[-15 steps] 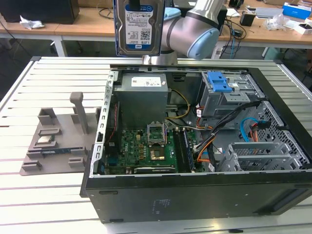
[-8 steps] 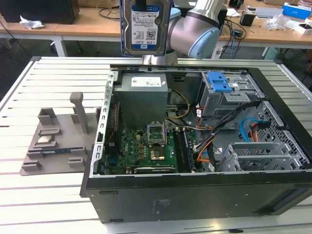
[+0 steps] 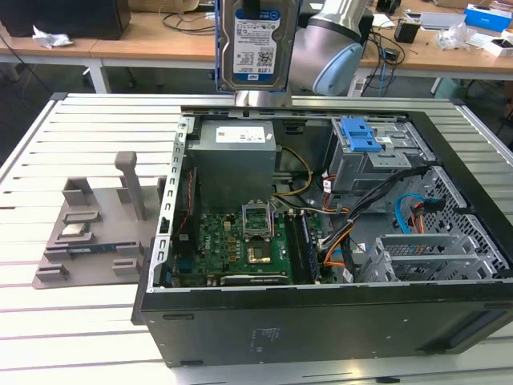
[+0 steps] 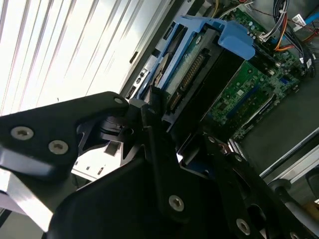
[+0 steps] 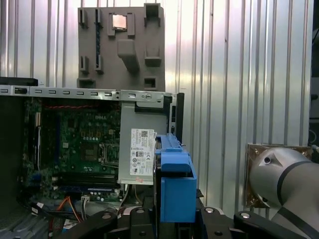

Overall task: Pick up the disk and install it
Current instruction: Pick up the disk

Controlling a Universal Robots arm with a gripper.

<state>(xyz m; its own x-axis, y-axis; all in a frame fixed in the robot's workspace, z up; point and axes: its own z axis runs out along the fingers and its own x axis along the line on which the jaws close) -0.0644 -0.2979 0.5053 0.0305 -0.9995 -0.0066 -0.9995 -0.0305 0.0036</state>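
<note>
My gripper (image 5: 174,219) clamps the disk (image 3: 256,44) high over the case's (image 3: 321,321) edge; I judge a slipping grip could drop it onto the board (image 3: 240,249).

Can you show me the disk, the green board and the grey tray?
disk (image 3: 255,40), exterior view, its label.
green board (image 3: 220,245), exterior view, bare green part.
grey tray (image 3: 104,218), exterior view, flat base.

The disk (image 3: 256,44) is a flat silver hard drive with a white-and-blue label and a blue plastic frame along its edges. It stands upright in the air, label towards the exterior view, lifted clear above the far edge of the open computer case (image 3: 321,321), clamped in the gripper (image 4: 179,129)
</note>
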